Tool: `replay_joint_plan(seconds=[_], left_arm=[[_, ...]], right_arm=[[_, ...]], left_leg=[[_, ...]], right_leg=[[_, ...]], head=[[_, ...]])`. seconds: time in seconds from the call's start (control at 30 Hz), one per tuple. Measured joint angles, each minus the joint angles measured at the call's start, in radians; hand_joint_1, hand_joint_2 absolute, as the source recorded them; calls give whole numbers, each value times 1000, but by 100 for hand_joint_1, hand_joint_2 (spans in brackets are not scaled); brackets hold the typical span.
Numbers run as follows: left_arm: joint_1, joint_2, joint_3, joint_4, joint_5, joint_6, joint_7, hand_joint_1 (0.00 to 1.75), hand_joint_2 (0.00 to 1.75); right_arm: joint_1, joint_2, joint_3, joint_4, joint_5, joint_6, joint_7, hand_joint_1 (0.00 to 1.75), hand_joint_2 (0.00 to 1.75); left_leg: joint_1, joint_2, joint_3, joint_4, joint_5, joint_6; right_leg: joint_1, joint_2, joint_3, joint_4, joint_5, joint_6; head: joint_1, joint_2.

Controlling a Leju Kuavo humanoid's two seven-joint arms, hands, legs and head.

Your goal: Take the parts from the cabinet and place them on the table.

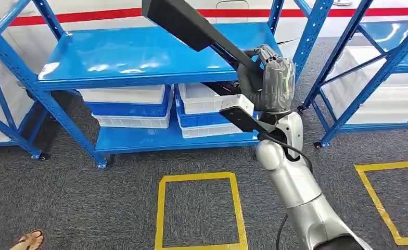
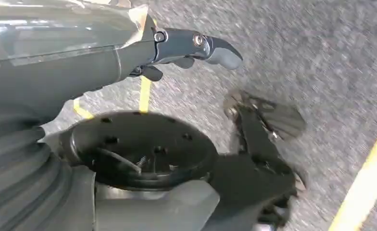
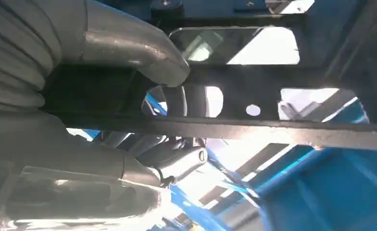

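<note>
My right hand (image 1: 275,78) has its fingers clamped on the black part (image 1: 191,23) over the shelf's (image 1: 139,57) right edge; left hand (image 2: 196,45) open, fingers stretched out.

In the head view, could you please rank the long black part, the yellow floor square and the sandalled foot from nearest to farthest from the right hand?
1. The long black part: held in the right hand, slanting up toward the upper left.
2. The yellow floor square: on the carpet below the hand, to its left.
3. The sandalled foot: bottom left corner, farthest.
</note>
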Motion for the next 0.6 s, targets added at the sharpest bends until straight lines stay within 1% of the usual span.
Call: replay_joint_plan(seconds=[0.03,0.07,0.1,0.13,0.17,0.2,0.23,0.27,0.3,0.33,0.37,0.4,0.43,0.47,0.5,0.53,0.57,0.6], left_arm=[[0,0,0,0,0,-1,0,0,175],[1,0,0,0,-1,-4,0,0,175],[0,0,0,0,-2,-8,-1,0,175],[0,0,0,0,-2,-9,-1,0,175],[1,0,0,0,-2,-10,-1,0,175],[1,0,0,0,-2,-10,-2,0,175],[1,0,0,0,-2,-10,-2,0,175],[0,0,0,0,-2,-10,-3,0,175],[-1,0,0,0,-2,-10,-3,0,175],[-1,0,0,0,-3,-10,-3,0,175],[-1,0,0,0,-3,-10,-3,0,175],[-1,0,0,0,-3,-10,-3,0,175],[1,0,0,0,-6,-13,-3,0,175],[1,1,0,0,-11,-19,-5,0,175],[1,1,-1,0,-16,-24,-6,0,175],[0,1,-2,0,-21,-30,-9,0,175],[0,1,-2,0,-21,-32,-10,0,175],[0,1,-2,0,-21,-32,-10,0,175]], right_arm=[[-11,-1,0,7,-7,0,-3,175,175],[-17,-4,0,14,-15,-1,-6,175,175],[-19,-8,-1,18,-22,-2,-9,175,175],[-18,-12,-1,22,-28,-2,-11,175,175],[-19,-14,-2,27,-32,-2,-13,175,175],[-21,-16,-2,31,-34,-2,-13,175,175],[-26,-19,-3,34,-34,-2,-14,175,175],[-30,-21,-4,36,-35,-2,-16,175,175],[-34,-21,-4,36,-35,-2,-18,175,175],[-33,-20,-4,36,-36,-2,-19,175,175],[-34,-22,-5,39,-36,-2,-20,175,175],[-34,-23,-6,40,-37,-2,-20,175,175],[-34,-24,-6,43,-37,-2,-19,175,175],[-35,-25,-6,45,-39,-4,-19,175,175],[-35,-26,-7,45,-41,-5,-19,175,175],[-35,-28,-9,45,-43,-5,-19,175,175],[-34,-31,-10,44,-43,-6,-19,175,175],[-34,-31,-10,44,-43,-6,-19,175,175]], left_leg=[[-1,2,-16,1,12,3],[-1,2,-32,2,25,5],[-2,2,-50,3,38,5],[-2,2,-66,4,49,4],[-1,2,-83,5,63,1],[0,2,-100,9,73,-2],[1,2,-118,16,82,-8],[1,2,-131,28,88,-14],[-7,2,-148,42,92,-20],[-7,3,-152,45,100,-24],[-9,2,-152,45,109,-28],[-8,2,-153,42,116,-29],[-5,1,-157,43,123,-33],[2,-1,-166,53,98,-41],[2,-2,-177,85,38,-47],[2,-4,-191,146,-28,-53],[3,-5,-200,184,-57,-56],[3,-5,-200,184,-57,-56]], right_leg=[[-2,0,-22,69,-55,-10],[-2,0,-43,146,-98,-12],[-2,0,-60,222,-125,-7],[-3,0,-59,263,-122,4],[-5,0,-39,261,-95,22],[-6,0,-3,222,-62,37],[-8,0,51,148,-35,46],[-12,-1,114,59,-34,45],[-11,1,179,-32,-72,36],[4,5,180,-51,-86,20],[2,4,165,-51,-84,17],[2,4,161,-46,-80,9],[-8,1,154,-48,-71,-4],[-15,-3,150,-48,-59,-18],[-14,-3,145,-48,-47,-31],[-13,-4,133,-47,-35,-36],[-13,-4,126,-46,-30,-37],[-13,-4,126,-46,-30,-37]], head=[[0,0],[0,0],[0,0],[1,0],[0,0],[1,0],[1,0],[2,0],[2,0],[-3,0],[-1,0],[-5,0],[-5,0],[-5,0],[-6,0],[-8,0],[-8,0],[-8,0]])
